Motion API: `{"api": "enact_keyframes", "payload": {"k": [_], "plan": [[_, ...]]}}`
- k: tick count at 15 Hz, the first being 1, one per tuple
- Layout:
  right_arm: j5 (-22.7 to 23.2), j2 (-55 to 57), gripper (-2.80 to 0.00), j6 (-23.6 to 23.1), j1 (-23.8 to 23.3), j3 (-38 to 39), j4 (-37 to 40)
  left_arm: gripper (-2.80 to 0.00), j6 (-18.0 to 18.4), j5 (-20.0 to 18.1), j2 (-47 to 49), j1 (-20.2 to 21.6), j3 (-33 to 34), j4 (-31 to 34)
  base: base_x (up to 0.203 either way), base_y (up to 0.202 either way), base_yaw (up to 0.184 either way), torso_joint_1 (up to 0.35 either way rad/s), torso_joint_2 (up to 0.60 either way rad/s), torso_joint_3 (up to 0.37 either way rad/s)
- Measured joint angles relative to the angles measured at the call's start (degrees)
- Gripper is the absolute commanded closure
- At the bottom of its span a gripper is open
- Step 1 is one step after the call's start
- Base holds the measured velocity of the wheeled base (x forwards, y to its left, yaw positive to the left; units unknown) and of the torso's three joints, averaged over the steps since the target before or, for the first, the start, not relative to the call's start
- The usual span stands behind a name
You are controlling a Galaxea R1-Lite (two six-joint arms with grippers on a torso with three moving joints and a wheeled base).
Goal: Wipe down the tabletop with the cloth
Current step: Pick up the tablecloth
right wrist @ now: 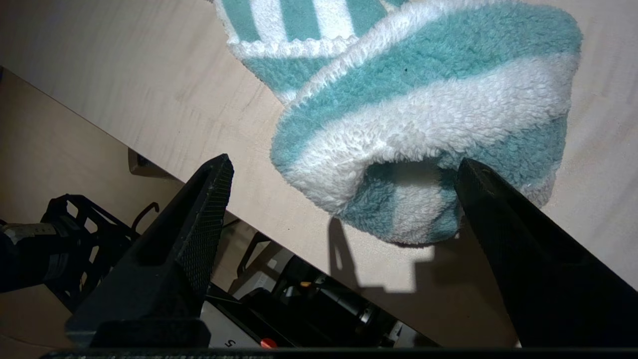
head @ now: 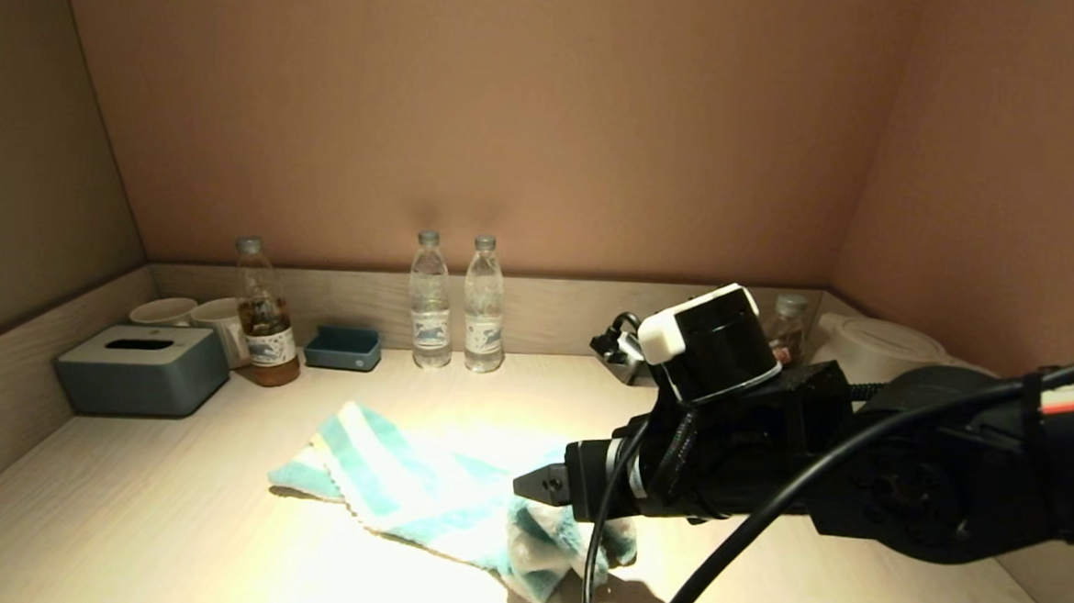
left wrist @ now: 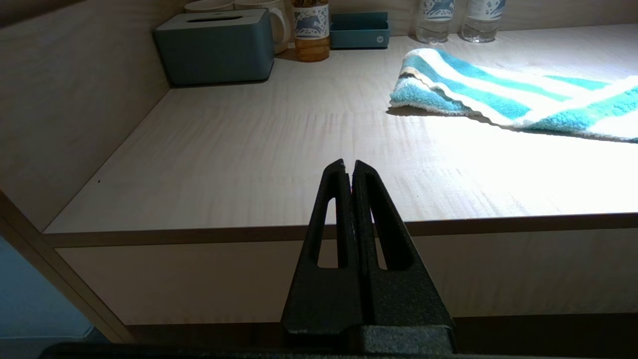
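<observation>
The teal-and-white striped cloth (head: 417, 490) lies rumpled on the pale wood tabletop (head: 149, 520), its right end bunched into a thick fold (right wrist: 423, 114). My right gripper (head: 535, 483) hangs low over that bunched end, near the table's front edge. It is open, jaws spread wide (right wrist: 344, 167); one finger (right wrist: 498, 209) stands at the fold's side and the other finger (right wrist: 209, 199) is well clear of it. Nothing is gripped. My left gripper (left wrist: 349, 164) is shut and empty, parked off the front edge of the tabletop (left wrist: 239, 149), left of the cloth (left wrist: 498, 94).
Along the back rim stand a grey-blue tissue box (head: 141, 369), two mugs (head: 196, 315), a tea bottle (head: 264, 329), a small blue tray (head: 342, 347), two water bottles (head: 456, 302), a jar (head: 786, 324) and a white kettle (head: 879, 347). Side walls close in left and right.
</observation>
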Motion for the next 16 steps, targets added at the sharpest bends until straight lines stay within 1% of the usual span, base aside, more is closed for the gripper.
{"api": "enact_keyframes", "payload": {"k": [5, 12, 13, 16], "plan": [[-0.02, 3.82, -2.80, -0.11, -0.20, -0.90, -0.66, 0.00, 0.00, 0.00, 0.00, 0.00, 0.00, 0.00, 0.000, 0.000, 0.000, 0.000, 0.00, 0.000], [0.05, 7.85, -2.80, -0.03, -3.38, -2.51, -0.51, 0.00, 0.02, 0.00, 0.00, -0.05, 0.00, -0.02, 0.000, 0.000, 0.000, 0.000, 0.00, 0.000], [0.05, 8.17, 0.00, 0.02, -3.72, -2.51, -0.49, 0.00, 0.00, 0.00, 0.00, -0.06, 0.00, -0.02, 0.000, 0.000, 0.000, 0.000, 0.00, 0.000], [0.06, 8.57, 0.00, 0.08, -4.47, -2.23, -0.49, 0.00, 0.02, 0.00, 0.00, 0.00, 0.00, -0.04, 0.000, 0.000, 0.000, 0.000, 0.00, 0.000]]}}
